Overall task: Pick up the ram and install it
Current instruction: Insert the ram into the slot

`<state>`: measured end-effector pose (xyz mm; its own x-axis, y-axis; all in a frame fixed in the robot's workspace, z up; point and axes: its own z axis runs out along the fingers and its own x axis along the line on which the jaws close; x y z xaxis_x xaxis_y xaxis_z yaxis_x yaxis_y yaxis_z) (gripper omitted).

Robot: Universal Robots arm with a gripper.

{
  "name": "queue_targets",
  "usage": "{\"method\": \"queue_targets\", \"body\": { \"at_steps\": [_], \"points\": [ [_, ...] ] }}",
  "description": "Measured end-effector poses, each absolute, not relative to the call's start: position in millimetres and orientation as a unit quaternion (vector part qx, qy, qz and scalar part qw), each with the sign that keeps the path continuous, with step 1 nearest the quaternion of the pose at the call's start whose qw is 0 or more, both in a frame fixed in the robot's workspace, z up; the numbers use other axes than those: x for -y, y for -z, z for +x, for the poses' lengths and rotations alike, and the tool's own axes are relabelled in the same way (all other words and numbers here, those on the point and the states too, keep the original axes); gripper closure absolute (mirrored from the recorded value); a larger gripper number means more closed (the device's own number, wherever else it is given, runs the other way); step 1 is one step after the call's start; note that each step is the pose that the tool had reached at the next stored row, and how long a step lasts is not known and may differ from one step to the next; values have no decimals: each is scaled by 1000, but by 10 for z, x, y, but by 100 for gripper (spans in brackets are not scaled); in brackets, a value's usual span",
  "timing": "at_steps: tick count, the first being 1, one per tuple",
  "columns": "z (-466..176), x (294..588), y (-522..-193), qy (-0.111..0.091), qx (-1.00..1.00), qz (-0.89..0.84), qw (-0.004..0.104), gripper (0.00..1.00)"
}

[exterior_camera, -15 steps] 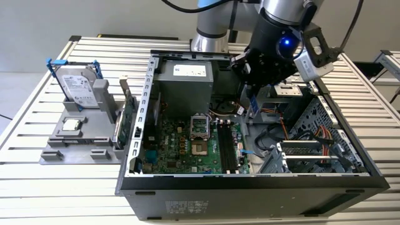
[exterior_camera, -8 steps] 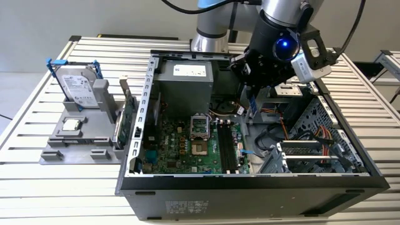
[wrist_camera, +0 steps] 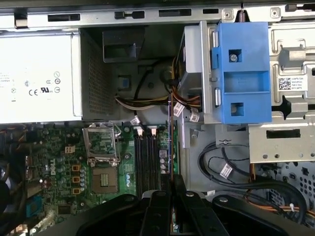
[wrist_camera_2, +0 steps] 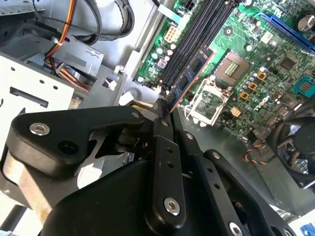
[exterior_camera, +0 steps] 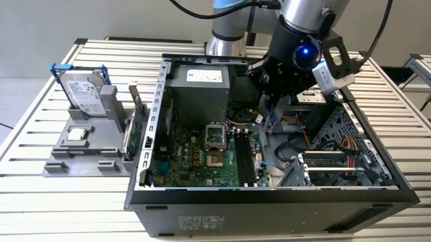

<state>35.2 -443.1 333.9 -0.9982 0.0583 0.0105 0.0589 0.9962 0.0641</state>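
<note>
1. On my exterior view's left I see a grey holder (exterior_camera: 84, 151) on the slatted tabletop (exterior_camera: 40, 101), carrying a silver hard drive in a blue frame (exterior_camera: 84, 96); a green expansion card (exterior_camera: 138, 128) stands on edge at its 3 o'clock side.
2. At centre sits the open computer case (exterior_camera: 269, 201), its green motherboard (exterior_camera: 195, 156) lying flat with the grey power supply (exterior_camera: 199, 96) at its 12 o'clock and the black memory slots (exterior_camera: 244, 161) at its 3 o'clock side.
3. The claw (exterior_camera: 269, 108) hangs inside the case above those slots, and I see it clenched on the ram (wrist_camera_2: 189, 73).
4. In the second wrist view the ram is a slim, flat stick, dark blue with a coppery lower edge, held on edge and running out from the black fingers (wrist_camera_2: 162, 123) alongside the slots.
5. In the first wrist view the ram (wrist_camera: 171, 137) shows as a thin vertical sliver beside the slots, clear of the board.
6. At the case's 3 o'clock side are the grey drive bays (exterior_camera: 336, 166) with orange and black cables (exterior_camera: 350, 143).
</note>
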Motion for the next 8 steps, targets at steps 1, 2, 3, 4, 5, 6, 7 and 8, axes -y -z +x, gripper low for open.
{"method": "queue_targets", "body": {
  "at_steps": [1,2,3,4,5,6,7,8],
  "points": [
    [352,4435,-3327,32,999,-29,4,100],
    [352,4442,-3320,32,999,-29,4,100],
    [351,4445,-3311,32,999,-29,4,100],
    [351,4446,-3302,32,999,-29,4,100],
    [351,4450,-3298,32,999,-29,4,100],
    [349,4459,-3297,32,999,-28,5,100],
    [346,4467,-3294,32,999,-26,5,100],
    [343,4472,-3291,32,999,-25,5,100]
  ]
}}
